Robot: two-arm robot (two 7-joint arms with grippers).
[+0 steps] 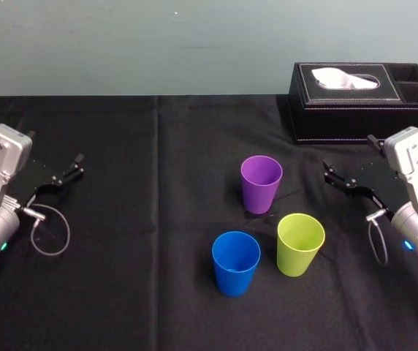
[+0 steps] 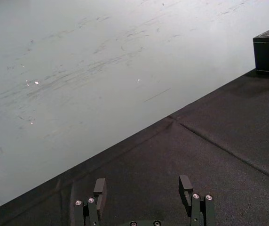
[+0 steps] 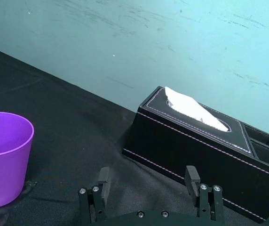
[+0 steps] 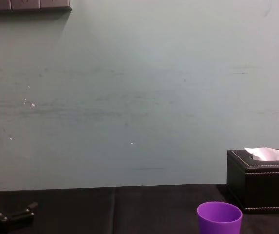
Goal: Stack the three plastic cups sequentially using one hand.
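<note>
Three plastic cups stand upright and apart on the black cloth. The purple cup (image 1: 261, 183) (image 3: 3, 157) (image 4: 219, 219) is farthest back, the blue cup (image 1: 235, 262) front left of it, the lime cup (image 1: 300, 243) front right. My right gripper (image 1: 339, 178) (image 3: 147, 181) rests at the right side of the table, to the right of the purple cup, open with nothing between its fingers. My left gripper (image 1: 69, 170) (image 2: 143, 187) lies parked at the far left, open and empty.
A black leather tissue box (image 1: 362, 99) (image 3: 195, 160) (image 4: 261, 180) with a white tissue stands at the back right, just behind my right gripper. The black tablecloth (image 1: 150, 219) has a crease running front to back. A plain wall rises behind the table.
</note>
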